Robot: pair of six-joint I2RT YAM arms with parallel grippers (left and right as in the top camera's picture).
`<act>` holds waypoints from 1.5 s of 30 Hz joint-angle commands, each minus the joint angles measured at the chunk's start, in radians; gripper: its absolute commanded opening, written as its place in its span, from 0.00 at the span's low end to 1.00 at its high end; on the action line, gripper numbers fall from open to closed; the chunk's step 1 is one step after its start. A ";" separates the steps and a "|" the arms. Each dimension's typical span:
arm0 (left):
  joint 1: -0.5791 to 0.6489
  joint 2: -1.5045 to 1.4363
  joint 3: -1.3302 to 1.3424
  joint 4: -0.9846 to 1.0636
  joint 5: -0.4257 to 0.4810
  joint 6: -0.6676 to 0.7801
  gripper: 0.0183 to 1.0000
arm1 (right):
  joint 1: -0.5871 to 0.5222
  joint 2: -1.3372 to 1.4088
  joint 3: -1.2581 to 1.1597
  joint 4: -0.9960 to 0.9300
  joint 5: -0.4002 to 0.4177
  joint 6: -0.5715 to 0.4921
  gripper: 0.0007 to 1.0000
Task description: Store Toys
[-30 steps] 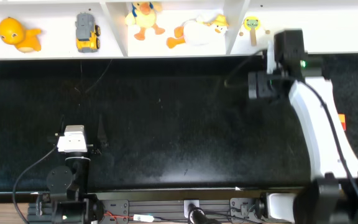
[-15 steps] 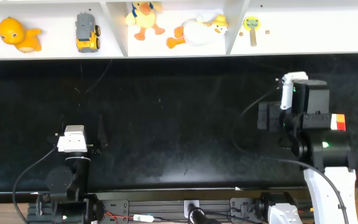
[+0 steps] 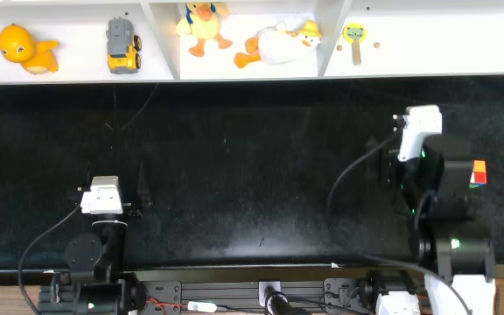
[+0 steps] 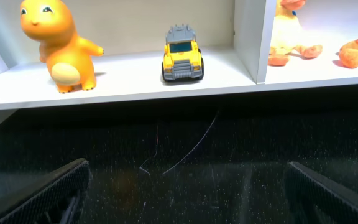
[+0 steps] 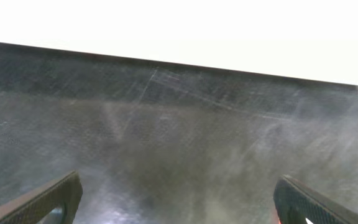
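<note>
Pulling away from the shelf's [image 3: 77, 74] far-right bay, the right arm has drawn back to the near right of the surface [image 3: 252, 175], while the left arm has not stirred. The right hand [image 5: 179, 193] is spread wide over bare surface and holds nothing. The left hand [image 4: 185, 186], at the near left, is likewise spread and empty.

Five toys sit on the shelf:
- **Left bay:** an orange figure [image 3: 26, 47] and a truck [image 3: 122, 46].
- **Middle bay:** a yellow duck [image 3: 203, 26] and a white duck [image 3: 278, 44].
- **Right bay:** a small green toy [image 3: 355, 37].

A small multicoloured block [image 3: 477, 172] lies just beside the right arm, partly hidden. Storing looks nearly done, and that block seems the only piece left.
</note>
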 commanded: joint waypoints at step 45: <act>-0.004 -0.010 0.000 -0.003 0.010 -0.010 1.00 | -0.906 0.578 -0.282 0.550 -0.384 -0.512 0.94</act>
